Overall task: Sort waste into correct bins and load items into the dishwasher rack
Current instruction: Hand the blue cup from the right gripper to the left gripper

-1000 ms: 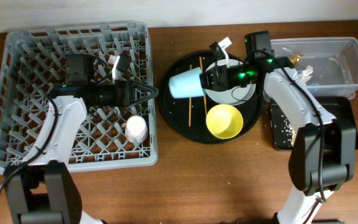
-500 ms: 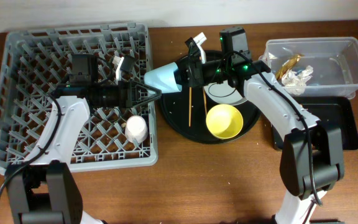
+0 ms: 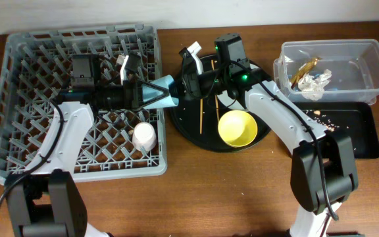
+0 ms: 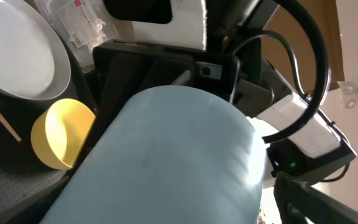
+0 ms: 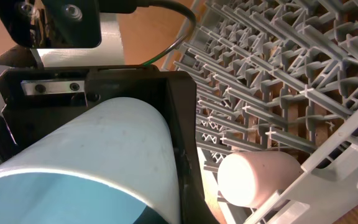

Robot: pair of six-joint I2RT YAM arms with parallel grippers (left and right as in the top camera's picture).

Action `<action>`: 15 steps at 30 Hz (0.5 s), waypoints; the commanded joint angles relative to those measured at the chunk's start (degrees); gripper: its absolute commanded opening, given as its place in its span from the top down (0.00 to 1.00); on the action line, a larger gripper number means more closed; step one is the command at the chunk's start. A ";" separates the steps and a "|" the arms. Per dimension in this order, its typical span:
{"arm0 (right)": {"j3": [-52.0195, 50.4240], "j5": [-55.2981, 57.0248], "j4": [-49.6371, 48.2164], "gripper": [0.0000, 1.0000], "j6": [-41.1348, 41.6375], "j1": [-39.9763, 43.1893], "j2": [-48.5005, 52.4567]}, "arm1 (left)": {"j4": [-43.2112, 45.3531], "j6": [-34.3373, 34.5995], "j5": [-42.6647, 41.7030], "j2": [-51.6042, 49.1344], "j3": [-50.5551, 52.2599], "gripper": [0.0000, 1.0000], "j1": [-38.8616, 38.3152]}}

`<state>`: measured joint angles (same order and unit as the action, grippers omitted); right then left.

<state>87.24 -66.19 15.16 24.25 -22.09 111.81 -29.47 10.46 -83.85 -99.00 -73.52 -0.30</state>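
The light blue cup (image 3: 165,93) lies on its side in the air over the right edge of the dishwasher rack (image 3: 38,59). My right gripper (image 3: 181,87) is shut on its rim, reaching in from over the round tray. My left gripper (image 3: 158,94) stands open, and the cup's closed end sits between its fingers. The cup fills the left wrist view (image 4: 179,155) and the right wrist view (image 5: 86,155). A pink-white cup (image 3: 144,136) stands upside down in the rack. The yellow bowl (image 3: 237,128), wooden chopsticks (image 3: 202,112) and pale grey plate (image 4: 17,56) are on the round tray.
The round black tray (image 3: 189,135) sits right of the rack. A clear tub (image 3: 367,72) at the far right holds a gold-brown wrapper (image 3: 306,68) and white tissue (image 3: 318,82). In front of it a shallow black tray (image 3: 354,135) carries beige crumbs (image 3: 321,115).
My right arm has carried the light blue cup leftward from over the round tray to the rack's edge, into the left gripper's open fingers. The left arm has barely moved.
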 commanded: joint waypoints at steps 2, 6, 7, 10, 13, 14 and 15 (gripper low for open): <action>0.35 3.98 0.22 0.96 0.07 -0.72 -0.33 | 0.17 0.70 -2.67 0.02 -0.13 0.18 -0.28; 0.33 4.61 0.20 0.96 0.07 -0.72 -0.33 | 0.17 0.68 -3.45 0.02 -0.13 0.39 -0.28; 0.35 4.61 0.20 0.96 0.07 -0.72 -0.33 | 0.17 0.68 -3.43 0.02 -0.13 0.44 -0.28; 0.35 5.01 0.20 0.62 0.04 -0.70 -0.33 | 0.24 0.68 -3.43 0.02 -0.13 0.54 -0.28; 0.35 4.98 0.22 0.49 0.04 -0.52 -0.33 | 0.85 0.68 -3.41 0.02 -0.13 0.58 -0.28; 0.35 4.98 0.24 0.34 0.07 0.00 -0.33 | 1.55 0.68 -3.43 0.02 -0.13 0.59 -0.26; 0.35 5.01 0.42 0.22 0.07 0.68 -0.33 | 2.05 0.70 -3.41 0.04 -0.13 0.59 -0.17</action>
<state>87.66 -68.49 14.85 25.45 -22.33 110.91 -28.77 10.57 -82.72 -99.92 -73.32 0.01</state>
